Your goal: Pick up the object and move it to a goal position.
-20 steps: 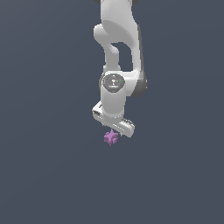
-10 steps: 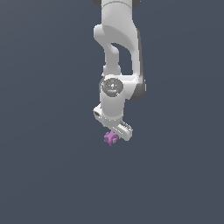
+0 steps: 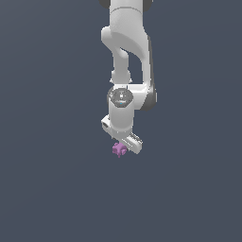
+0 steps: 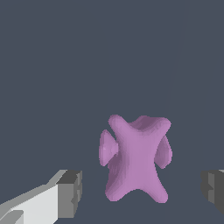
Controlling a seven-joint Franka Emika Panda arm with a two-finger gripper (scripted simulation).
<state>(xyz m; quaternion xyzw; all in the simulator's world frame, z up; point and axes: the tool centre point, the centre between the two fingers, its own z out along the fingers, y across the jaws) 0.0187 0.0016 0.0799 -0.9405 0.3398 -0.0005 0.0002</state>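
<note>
The object [image 4: 138,159] is a small pink-purple star-like lump with stubby prongs. In the wrist view it lies between my two fingers, with a gap on each side. One fingertip [image 4: 70,192] and the other fingertip [image 4: 214,190] both stand apart from it. My gripper [image 4: 142,190] is open around it. In the exterior view the white gripper [image 3: 125,145] hangs straight down over the object [image 3: 118,149], which peeks out at its lower edge.
A plain dark grey surface [image 3: 52,189] fills both views. The white arm [image 3: 126,52] comes down from the top of the exterior view. Nothing else shows.
The hand has come down a little onto the object. The object has stayed in place.
</note>
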